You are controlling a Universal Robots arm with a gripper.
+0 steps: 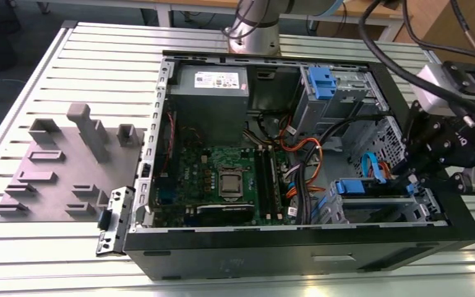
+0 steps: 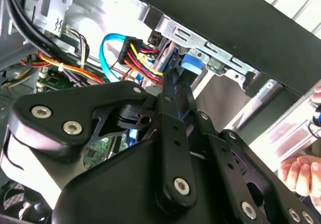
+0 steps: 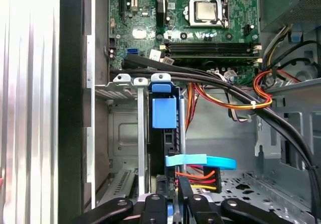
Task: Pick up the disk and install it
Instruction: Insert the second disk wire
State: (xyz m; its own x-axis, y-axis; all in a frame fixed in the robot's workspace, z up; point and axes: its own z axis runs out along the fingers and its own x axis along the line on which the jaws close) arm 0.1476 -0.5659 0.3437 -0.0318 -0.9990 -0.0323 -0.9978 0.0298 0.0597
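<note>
Your gripper (image 3: 173, 196), pinched narrow on the disk (image 3: 164, 114) standing edge-on in the lower-centre drive bay (image 3: 123, 133), could snag those cables (image 3: 200, 176) alongside and jam the slide.

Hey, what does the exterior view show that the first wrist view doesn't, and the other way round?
Exterior view adds: the grey fixture plate beside the case, and the arm's base behind it.
First wrist view adds: the white tie on the orange and yellow wires.
Shared: the motherboard, the blue cable, the disk with its blue tab in the bay, and the gripper right by it.
</note>
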